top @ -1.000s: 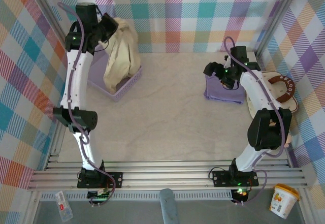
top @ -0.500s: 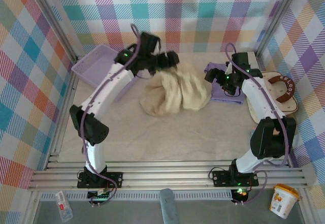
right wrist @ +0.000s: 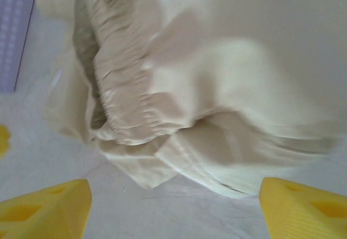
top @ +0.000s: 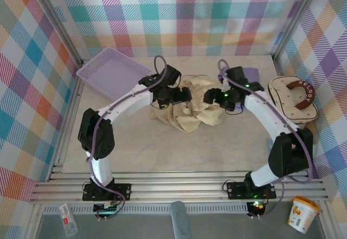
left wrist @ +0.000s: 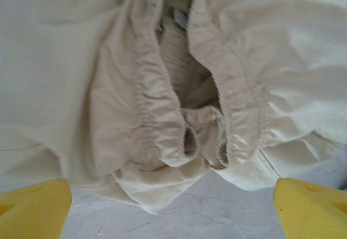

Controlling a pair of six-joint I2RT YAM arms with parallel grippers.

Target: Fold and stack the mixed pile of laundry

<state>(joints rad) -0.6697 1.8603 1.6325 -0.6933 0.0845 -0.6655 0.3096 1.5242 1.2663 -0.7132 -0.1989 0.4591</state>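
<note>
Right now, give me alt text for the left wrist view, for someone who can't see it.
A crumpled cream-beige garment lies on the pale table, its gathered elastic edge gaping open at centre. The left gripper hovers over it, yellow fingertips wide apart at the bottom corners, holding nothing.

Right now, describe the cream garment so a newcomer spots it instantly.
Start at the table centre. The cream-beige garment lies crumpled there. Unlike the cream padded bag at right, it is loose, wrinkled cloth with a gathered elastic edge, no brown handle.
</note>
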